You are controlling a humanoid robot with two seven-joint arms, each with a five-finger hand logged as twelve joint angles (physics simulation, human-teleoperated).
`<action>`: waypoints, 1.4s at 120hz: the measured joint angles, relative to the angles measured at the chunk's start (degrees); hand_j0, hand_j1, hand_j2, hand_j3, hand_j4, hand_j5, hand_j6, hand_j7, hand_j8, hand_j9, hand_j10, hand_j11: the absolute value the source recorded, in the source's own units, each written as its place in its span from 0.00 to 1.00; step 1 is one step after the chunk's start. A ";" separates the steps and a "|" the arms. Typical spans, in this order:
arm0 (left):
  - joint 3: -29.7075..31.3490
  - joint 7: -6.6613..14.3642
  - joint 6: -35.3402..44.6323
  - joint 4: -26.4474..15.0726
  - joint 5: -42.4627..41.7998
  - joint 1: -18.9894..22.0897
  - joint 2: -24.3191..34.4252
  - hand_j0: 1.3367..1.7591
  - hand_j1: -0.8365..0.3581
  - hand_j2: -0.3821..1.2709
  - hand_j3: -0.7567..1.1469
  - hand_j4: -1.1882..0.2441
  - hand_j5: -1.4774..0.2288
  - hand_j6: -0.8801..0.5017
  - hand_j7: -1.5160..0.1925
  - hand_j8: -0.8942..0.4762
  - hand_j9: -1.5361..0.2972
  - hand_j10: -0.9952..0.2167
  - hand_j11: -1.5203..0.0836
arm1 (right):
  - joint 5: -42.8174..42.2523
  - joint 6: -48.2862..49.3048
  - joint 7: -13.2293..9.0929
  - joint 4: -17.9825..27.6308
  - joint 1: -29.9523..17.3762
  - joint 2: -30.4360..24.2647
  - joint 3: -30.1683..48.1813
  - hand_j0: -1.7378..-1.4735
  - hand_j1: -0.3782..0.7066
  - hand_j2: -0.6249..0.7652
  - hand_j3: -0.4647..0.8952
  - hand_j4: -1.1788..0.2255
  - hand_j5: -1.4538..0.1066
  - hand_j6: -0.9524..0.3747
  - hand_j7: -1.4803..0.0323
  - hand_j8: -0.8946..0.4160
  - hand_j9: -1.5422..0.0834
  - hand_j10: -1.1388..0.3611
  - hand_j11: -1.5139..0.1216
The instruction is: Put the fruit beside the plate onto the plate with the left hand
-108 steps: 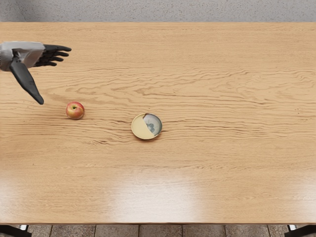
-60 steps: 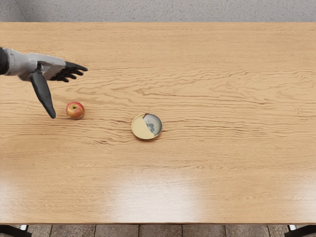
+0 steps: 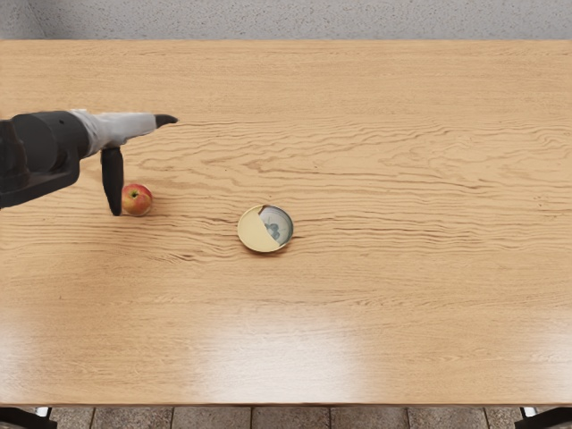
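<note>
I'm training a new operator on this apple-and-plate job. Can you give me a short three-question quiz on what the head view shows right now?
1. True or false: the apple lies on the plate.
2. Multiple choice: in the head view, where is the apple relative to the plate? A) to its left, apart from it. B) to its right, touching it. C) directly in front of it, near the bottom edge.
3. Fill in the blank: the left hand, just above and left of the apple, has its fingers ____ and holds nothing.

Key: 1 false, the apple rests on the wooden table; 2 A; 3 open.
</note>
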 joint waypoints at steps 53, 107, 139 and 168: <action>5.70 0.08 3.20 1.87 7.48 2.49 -2.38 0.76 0.95 0.24 0.40 0.80 0.83 0.60 0.85 0.62 0.81 0.78 0.91 | 0.00 0.06 0.00 0.02 0.00 0.00 -0.01 0.30 0.04 0.45 0.34 0.83 0.92 0.71 0.97 0.67 0.94 0.75 0.91; 6.34 0.09 6.81 7.80 12.12 5.32 -6.66 0.76 0.72 0.27 0.40 0.64 0.66 0.44 0.68 0.45 0.65 0.59 0.73 | 0.00 0.06 0.00 0.03 -0.02 0.00 0.00 0.30 0.04 0.45 0.34 0.83 0.92 0.71 0.97 0.67 0.94 0.75 0.91; 6.45 0.09 10.29 12.94 16.06 7.94 -10.57 0.76 0.70 0.27 0.40 0.62 0.64 0.42 0.66 0.43 0.63 0.57 0.71 | 0.00 0.06 0.00 0.02 -0.02 0.00 0.01 0.30 0.04 0.45 0.34 0.83 0.92 0.71 0.97 0.67 0.94 0.75 0.91; 6.83 0.09 12.68 13.47 17.52 10.60 -11.03 0.76 0.69 0.27 0.40 0.61 0.63 0.41 0.66 0.43 0.62 0.57 0.70 | 0.00 0.16 0.00 0.09 -0.01 0.00 0.00 0.30 0.04 0.45 0.34 0.83 0.92 0.71 0.97 0.67 0.94 0.75 0.91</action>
